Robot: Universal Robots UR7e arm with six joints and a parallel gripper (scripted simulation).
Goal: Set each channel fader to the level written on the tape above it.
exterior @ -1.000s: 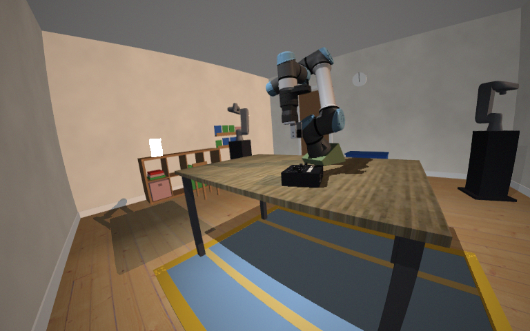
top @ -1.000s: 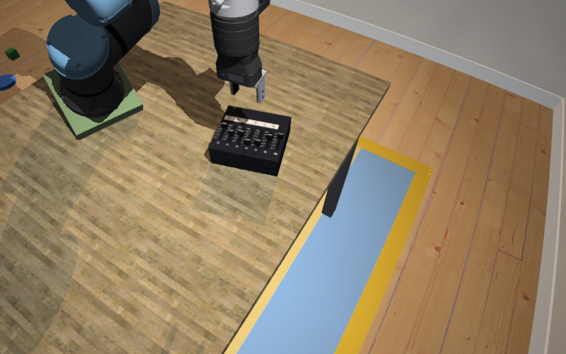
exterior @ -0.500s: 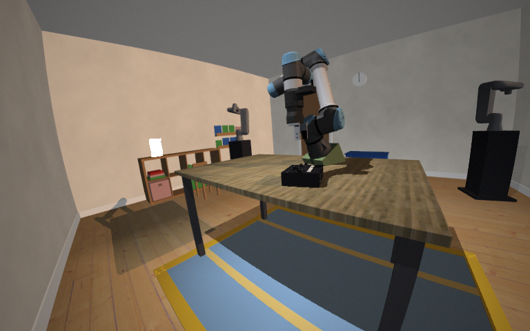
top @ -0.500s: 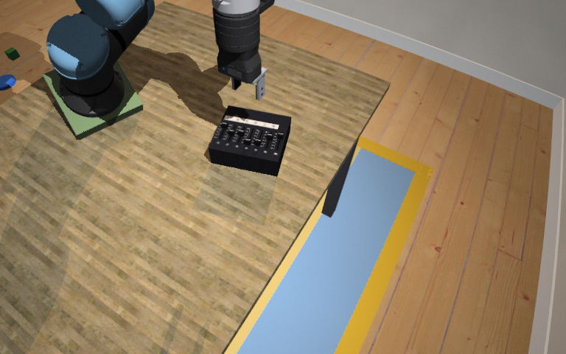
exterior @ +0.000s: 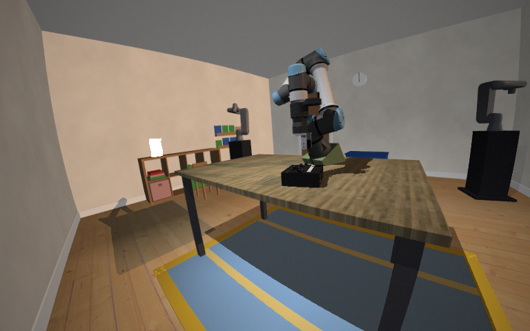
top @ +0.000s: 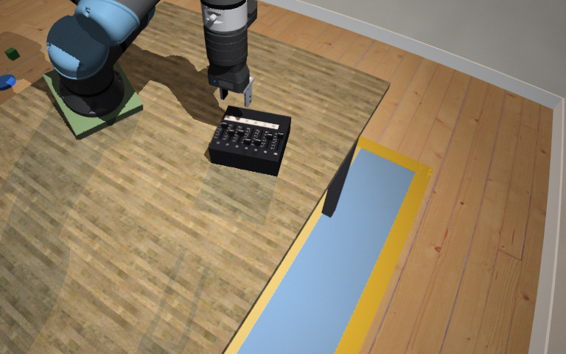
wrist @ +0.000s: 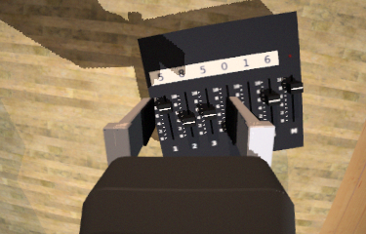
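The black lighting desk stands on its feet on the wooden table, near its right edge. The white tape reads 5, 8, 5, 0, 1, 6. In the wrist view, the caps of channel 1, channel 2, channel 3, channel 6 and the master show. Channels 4 and 5 are mostly hidden behind the right finger. My gripper is open and empty. It hangs a little above the desk, its fingers spanning channels 1 to 4.
The arm's base stands on a green plate behind the desk. The table's edge runs close to the desk's right side, with a blue and yellow rug below. A blue disc and a green cube lie far left.
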